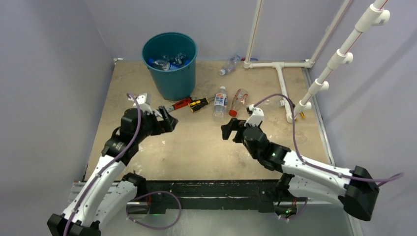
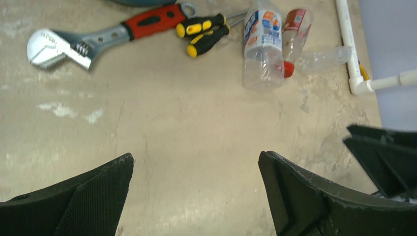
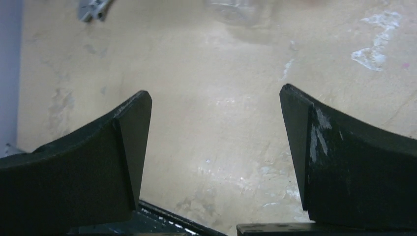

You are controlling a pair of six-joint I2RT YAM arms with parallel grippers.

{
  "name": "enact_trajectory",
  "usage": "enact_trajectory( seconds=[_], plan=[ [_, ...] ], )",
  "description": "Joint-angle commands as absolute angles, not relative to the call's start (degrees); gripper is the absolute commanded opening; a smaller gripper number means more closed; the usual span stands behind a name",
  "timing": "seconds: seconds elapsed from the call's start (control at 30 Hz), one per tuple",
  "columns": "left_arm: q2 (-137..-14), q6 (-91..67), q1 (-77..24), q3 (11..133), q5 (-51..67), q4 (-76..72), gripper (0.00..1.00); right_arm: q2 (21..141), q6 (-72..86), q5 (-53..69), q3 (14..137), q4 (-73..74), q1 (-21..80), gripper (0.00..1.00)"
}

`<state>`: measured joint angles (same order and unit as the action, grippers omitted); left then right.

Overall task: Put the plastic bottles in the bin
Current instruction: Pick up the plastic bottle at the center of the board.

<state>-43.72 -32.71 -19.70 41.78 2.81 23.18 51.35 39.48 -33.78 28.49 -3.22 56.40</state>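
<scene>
Your left gripper [image 2: 196,162] is spread wide and empty over bare table [image 1: 196,147], just in front of the teal bin [image 1: 172,83]. Right gripper [image 3: 215,103] is likewise wide apart and empty, mid-table. The bin sits back-left with several bottles [image 1: 167,62] inside. Blue-label bottle [image 2: 262,46] and red-cap bottle [image 2: 297,29] lie side by side, right of the red-handled wrench [image 2: 105,37] and screwdriver [image 2: 199,26]. Another bottle [image 1: 229,64] lies by the back wall.
</scene>
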Motion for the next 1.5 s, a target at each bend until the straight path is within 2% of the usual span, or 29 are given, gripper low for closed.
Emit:
enact_trajectory(
  seconds=[0.0,0.3,0.47,0.7,0.93,1.13,1.47],
  plan=[
    [-35.8,-38.6,-19.9,40.2,1.6,28.2,0.99,60.5,41.3,-29.2,33.6,-11.3,48.5,0.97],
    [-28.6,-44.3,-19.9,39.2,-1.4,32.2,0.99,79.2,38.3,-22.5,43.6,-19.7,42.9,0.95],
    [-27.6,-45.7,-19.9,39.7,-3.7,33.1,0.99,89.0,36.0,-24.0,51.5,-15.9,41.7,0.95],
    [-27.4,-41.9,-19.9,43.7,-8.5,37.9,0.99,96.6,34.2,-25.0,56.5,-12.9,40.5,0.94],
    [-25.7,-40.7,-19.9,42.1,-4.6,35.4,0.99,103.5,32.6,-26.9,62.0,-9.0,40.2,0.93],
    [-25.8,-38.1,-19.9,39.0,7.7,29.3,0.98,107.0,31.0,-27.5,63.2,-7.8,39.6,0.82],
    [-25.1,-38.4,-19.9,38.3,8.6,28.4,0.95,107.9,29.1,-28.0,61.4,-7.1,39.6,0.75]
  ],
)
